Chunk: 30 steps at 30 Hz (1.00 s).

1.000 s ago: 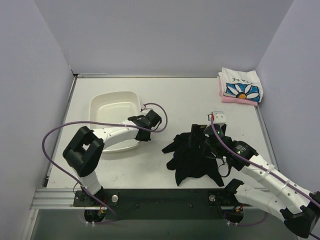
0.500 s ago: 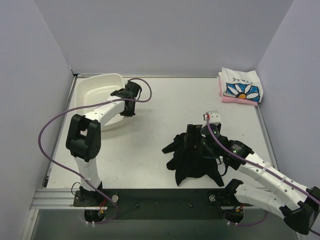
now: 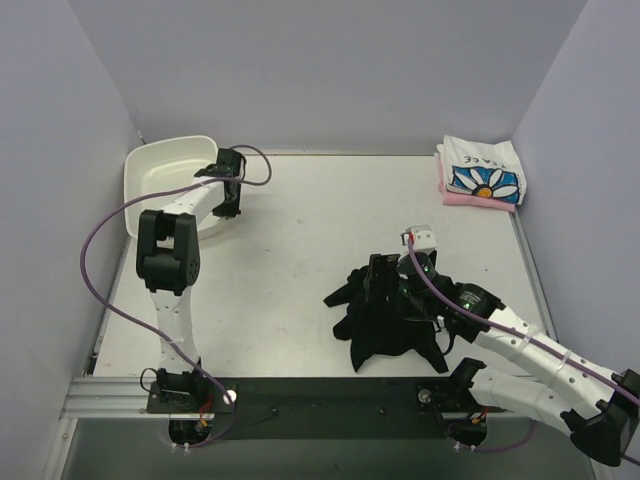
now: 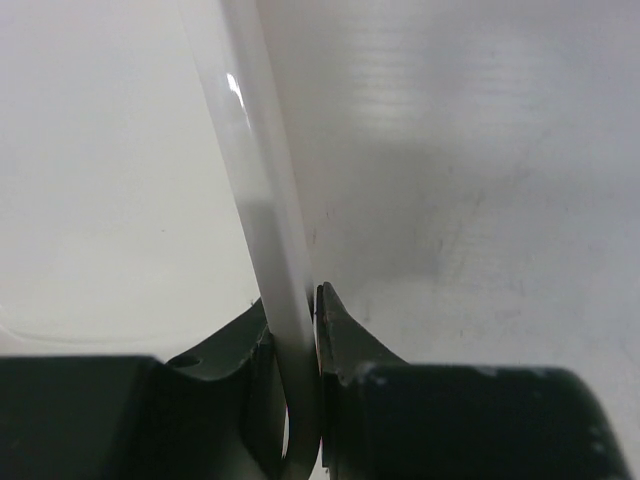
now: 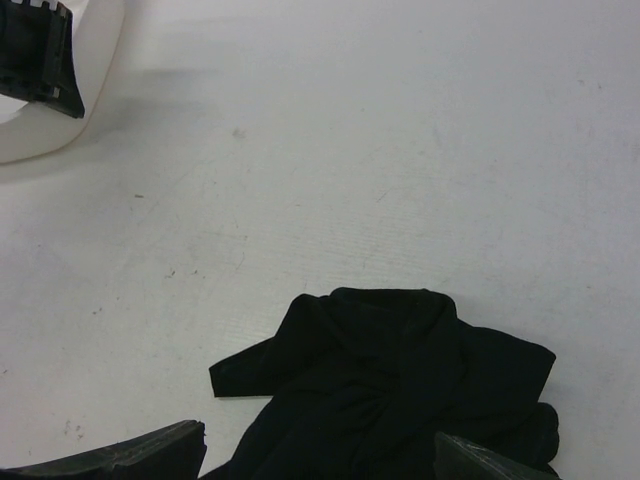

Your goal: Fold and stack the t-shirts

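Note:
A black t-shirt (image 3: 385, 318) lies crumpled on the table, right of the middle. My right gripper (image 3: 383, 272) hovers open over its far edge. In the right wrist view the shirt (image 5: 400, 390) spreads between and ahead of the wide-apart fingers of that gripper (image 5: 320, 455), which hold nothing. At the far right corner a folded white daisy-print t-shirt (image 3: 483, 170) rests on a folded pink one (image 3: 470, 199). My left gripper (image 3: 228, 185) is shut on the rim of the white tray (image 3: 165, 170); up close the rim (image 4: 255, 170) sits pinched in that gripper (image 4: 293, 330).
The tray lies flat at the far left corner. It also shows in the right wrist view as a white edge (image 5: 40, 130) at top left. Grey walls enclose the table on three sides.
My left arm has swung the tray from the middle left of the table back into the far left corner. The right gripper has edged slightly left over the black shirt.

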### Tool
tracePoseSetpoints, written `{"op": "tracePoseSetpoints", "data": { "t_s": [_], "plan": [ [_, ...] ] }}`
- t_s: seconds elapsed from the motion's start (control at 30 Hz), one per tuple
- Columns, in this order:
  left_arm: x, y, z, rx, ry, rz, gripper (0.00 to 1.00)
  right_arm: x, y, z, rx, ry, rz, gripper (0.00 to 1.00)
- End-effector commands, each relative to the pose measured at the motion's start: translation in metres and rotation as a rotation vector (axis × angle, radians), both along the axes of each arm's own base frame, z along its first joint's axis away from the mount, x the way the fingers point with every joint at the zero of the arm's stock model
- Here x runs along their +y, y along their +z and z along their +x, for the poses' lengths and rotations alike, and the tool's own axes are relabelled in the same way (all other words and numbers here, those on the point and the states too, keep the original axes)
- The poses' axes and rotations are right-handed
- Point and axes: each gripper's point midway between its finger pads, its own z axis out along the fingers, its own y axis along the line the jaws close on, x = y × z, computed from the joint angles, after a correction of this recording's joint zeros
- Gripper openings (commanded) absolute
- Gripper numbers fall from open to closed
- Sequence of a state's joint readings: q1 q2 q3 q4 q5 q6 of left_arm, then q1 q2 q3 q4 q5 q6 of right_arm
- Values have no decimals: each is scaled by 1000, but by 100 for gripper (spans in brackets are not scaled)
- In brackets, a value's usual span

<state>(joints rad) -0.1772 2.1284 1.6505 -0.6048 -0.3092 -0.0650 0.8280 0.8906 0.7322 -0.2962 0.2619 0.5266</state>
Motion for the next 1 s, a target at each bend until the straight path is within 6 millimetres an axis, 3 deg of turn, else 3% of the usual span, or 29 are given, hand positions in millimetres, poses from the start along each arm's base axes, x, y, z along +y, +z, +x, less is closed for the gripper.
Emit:
{"op": "tracePoseSetpoints", "data": {
  "t_s": [0.0,0.13,0.17,0.27,0.37,0.47,0.5,0.57,0.6,0.7,0.73,0.83,0.87,0.97],
  "plan": [
    [11,-13,33,-1,-6,-6,0,7,2,-2,0,16,-3,100],
    [15,-13,52,-39,-12,5,0,7,1,-3,2,29,-32,100],
    [15,-12,54,-47,-12,9,32,7,0,-3,5,31,-39,100],
    [16,-6,65,-85,-3,14,97,6,-5,-2,11,34,-62,100],
    [18,11,75,-134,7,22,97,9,-11,-2,23,46,-75,100],
    [21,53,82,-234,39,45,97,13,-12,-2,21,54,-73,100],
    [26,80,82,-283,63,55,97,13,-14,-1,22,55,-76,100],
    [27,109,80,-344,104,37,97,17,-14,-2,17,64,-65,100],
    [25,137,76,-401,119,19,98,18,-16,-3,18,65,-63,100],
    [8,176,58,-469,116,5,97,21,-18,-5,19,74,-57,100],
    [-14,183,51,-481,81,2,97,21,-20,-6,22,74,-58,100],
    [-49,201,30,-513,21,1,97,23,-21,-7,19,78,-55,100],
    [-73,203,22,-514,-24,-10,97,24,-21,-7,18,80,-53,100],
    [-121,186,3,-448,-94,-52,97,25,-22,-9,20,79,-48,100]
  ]
}}
